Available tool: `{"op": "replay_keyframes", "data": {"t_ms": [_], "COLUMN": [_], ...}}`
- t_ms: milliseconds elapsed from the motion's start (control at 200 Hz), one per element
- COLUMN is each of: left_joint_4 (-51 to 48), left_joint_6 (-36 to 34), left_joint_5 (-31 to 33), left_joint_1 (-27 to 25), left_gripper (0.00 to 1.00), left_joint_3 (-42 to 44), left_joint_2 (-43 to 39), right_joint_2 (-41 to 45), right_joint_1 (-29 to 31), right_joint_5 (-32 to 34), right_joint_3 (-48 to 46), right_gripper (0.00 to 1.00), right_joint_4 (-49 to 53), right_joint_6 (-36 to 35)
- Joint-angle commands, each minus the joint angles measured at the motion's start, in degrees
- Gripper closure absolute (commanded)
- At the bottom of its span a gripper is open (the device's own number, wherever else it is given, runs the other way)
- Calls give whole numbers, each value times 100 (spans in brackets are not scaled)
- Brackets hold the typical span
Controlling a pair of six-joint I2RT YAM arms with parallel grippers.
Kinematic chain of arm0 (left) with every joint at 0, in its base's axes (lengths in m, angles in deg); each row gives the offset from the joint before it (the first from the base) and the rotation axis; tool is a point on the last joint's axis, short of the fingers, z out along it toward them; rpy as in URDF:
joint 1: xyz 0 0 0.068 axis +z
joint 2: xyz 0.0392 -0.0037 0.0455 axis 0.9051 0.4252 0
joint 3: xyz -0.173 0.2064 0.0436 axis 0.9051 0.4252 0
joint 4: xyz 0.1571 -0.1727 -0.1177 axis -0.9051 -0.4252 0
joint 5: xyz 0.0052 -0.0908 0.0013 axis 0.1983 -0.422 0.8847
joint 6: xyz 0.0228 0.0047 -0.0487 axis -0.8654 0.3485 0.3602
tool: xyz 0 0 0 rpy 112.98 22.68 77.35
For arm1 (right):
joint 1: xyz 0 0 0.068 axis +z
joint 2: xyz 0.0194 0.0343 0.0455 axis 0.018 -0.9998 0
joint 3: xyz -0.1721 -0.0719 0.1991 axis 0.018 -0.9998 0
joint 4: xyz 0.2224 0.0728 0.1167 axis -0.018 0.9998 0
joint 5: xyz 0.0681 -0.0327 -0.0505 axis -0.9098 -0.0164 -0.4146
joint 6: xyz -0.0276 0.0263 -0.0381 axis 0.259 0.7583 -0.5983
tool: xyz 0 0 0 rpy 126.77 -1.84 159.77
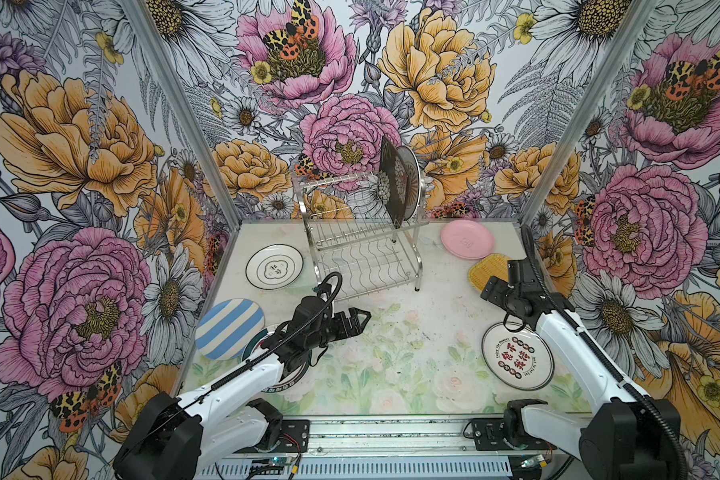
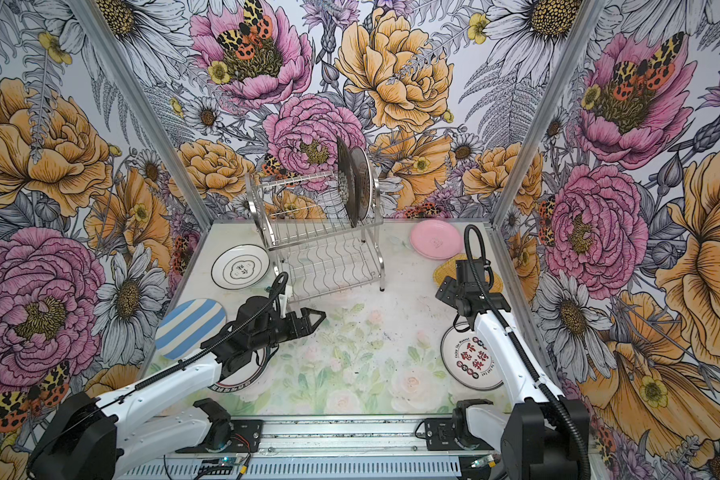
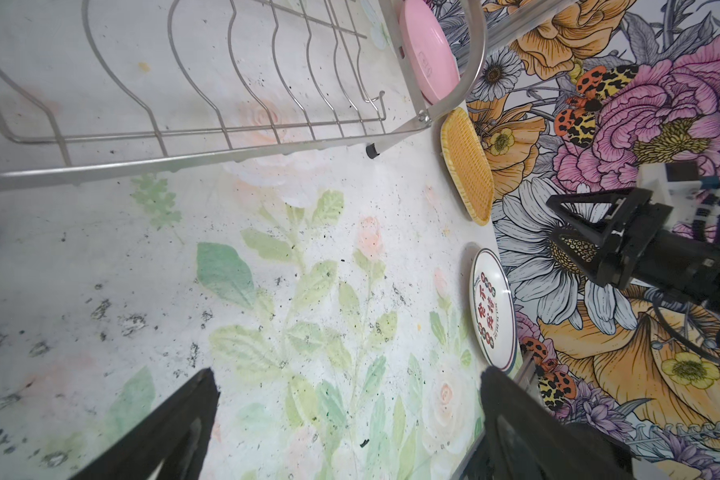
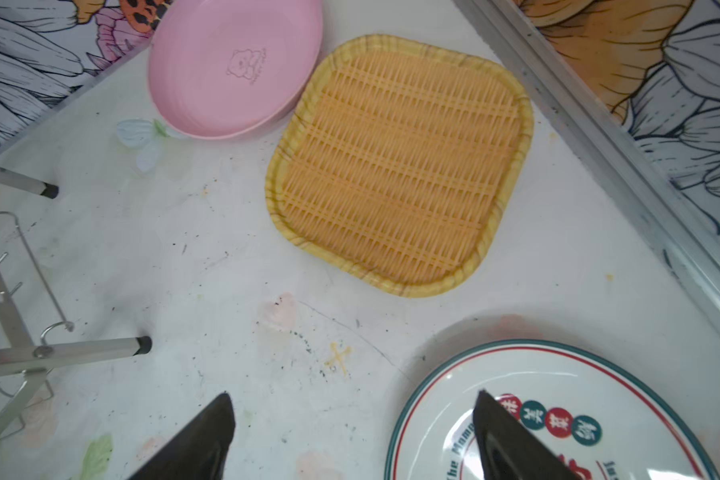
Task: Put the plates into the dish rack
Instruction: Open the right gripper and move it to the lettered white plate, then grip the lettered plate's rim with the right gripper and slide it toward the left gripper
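The steel dish rack [image 1: 420, 257] [image 2: 381, 266] stands at the back. A black floral square plate [image 1: 393, 183] and a round plate [image 1: 413, 178] stand on edge in its top tier. Flat on the table lie a pink plate [image 1: 467, 239] [image 4: 233, 70], a yellow woven plate [image 1: 485, 270] [image 4: 400, 166], a white plate with red and green characters [image 1: 517, 357] [image 4: 558, 386], a white cloud-print plate [image 1: 274, 266] and a blue-striped plate [image 1: 229, 328]. My left gripper [image 1: 360, 320] [image 3: 350, 374] hovers open and empty before the rack. My right gripper [image 1: 495, 291] [image 4: 353, 395] is open above the characters plate's edge.
Another white plate [image 1: 254, 345] lies mostly hidden under my left arm, beside the striped plate. Aluminium posts and flowered walls close in the table on three sides. The rack's lower tier [image 3: 225, 133] holds nothing. The rack's feet [image 4: 144, 345] stand near my right gripper.
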Motion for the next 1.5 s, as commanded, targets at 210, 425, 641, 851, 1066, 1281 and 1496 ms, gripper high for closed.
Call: {"op": "replay_keyframes", "data": {"t_ms": [210,425,641,851,1066,1281,1496], "left_joint_4": [-63,-90,-226,-239,-234,-235,-225], "left_joint_6": [-154,-173,-240,-269,-285,-285,-292], "left_joint_5": [174,167,172,180,164,156,159], "left_joint_1": [-78,-96,-106,-105,-104,-109,-105], "left_gripper": [1,1,1,1,1,1,1], "left_joint_3": [-167,-202,-237,-253,-249,-255,-256], "left_joint_2": [2,61,42,77,103,146,182], "right_joint_2": [-414,-670,-947,-1186,-1202,-1070,-730], "right_joint_1": [-1858,-2754,-3413,-3539,-3579,-3511,-3146], "right_joint_5": [-383,-624,-1033,-1245,-1479,-1761,-2002], "right_joint_3": [-455,-611,-673,-734,-780,-969,-1160], "right_gripper": [1,1,1,1,1,1,2], "right_joint_4": [47,-183,-495,-647,-647,-612,-401], "right_joint_6": [-372,-372,-293,-226,-181,-100,93]}}
